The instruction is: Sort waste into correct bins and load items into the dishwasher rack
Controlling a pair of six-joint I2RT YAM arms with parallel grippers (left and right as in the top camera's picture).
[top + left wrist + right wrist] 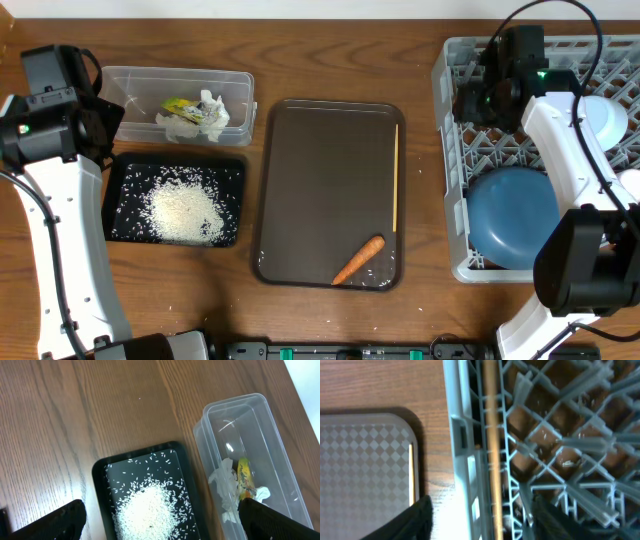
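Left gripper [165,522] spread wide above rice [147,510] in the black tray [98,472]; paper [223,480] and wrapper [243,477] in the clear tub [250,415]. Overhead alone shows the carrot [358,260] on the brown tray [320,170]. Right gripper [484,521] spread too, straddling a chopstick [489,435] at the rack [460,435] wall, which only my wrist view catches.

Robot lab bench staged as a kitchen: wood-grain table [330,50], white robot arm [60,250] at 9 o'clock, dishwasher rack [455,150] at 3, serving tray [320,170] centre.
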